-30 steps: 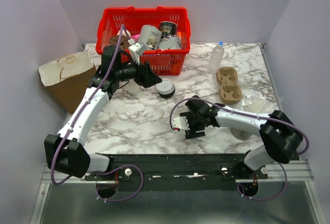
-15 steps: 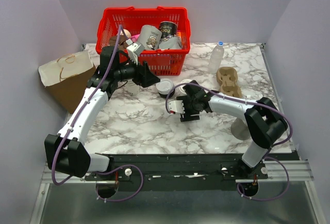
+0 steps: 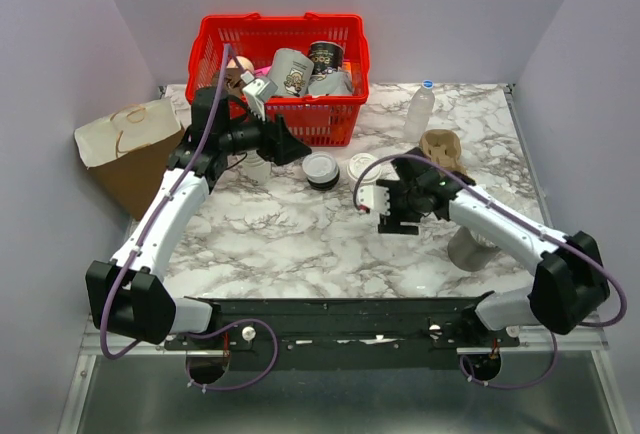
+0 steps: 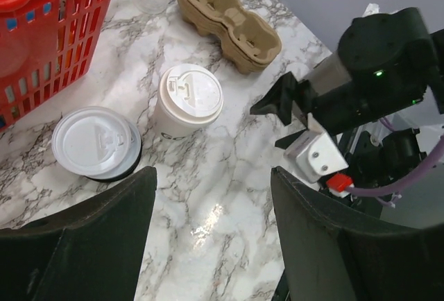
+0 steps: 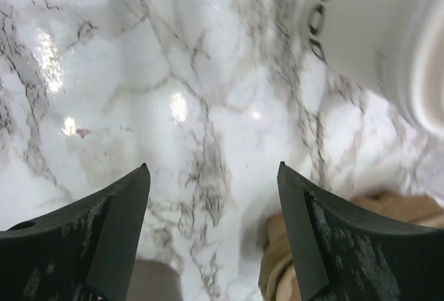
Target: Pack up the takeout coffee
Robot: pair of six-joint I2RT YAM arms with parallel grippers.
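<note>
Where lilac walls enclose it, marbled tabletop gleams.

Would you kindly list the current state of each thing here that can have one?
takeout coffee: upright, lid on, held by nothing.
cup carrier: wells empty.
black container: white lid on.
bottle: upright, capped.
left gripper: jaws open, empty.
right gripper: jaws open, empty.
</note>
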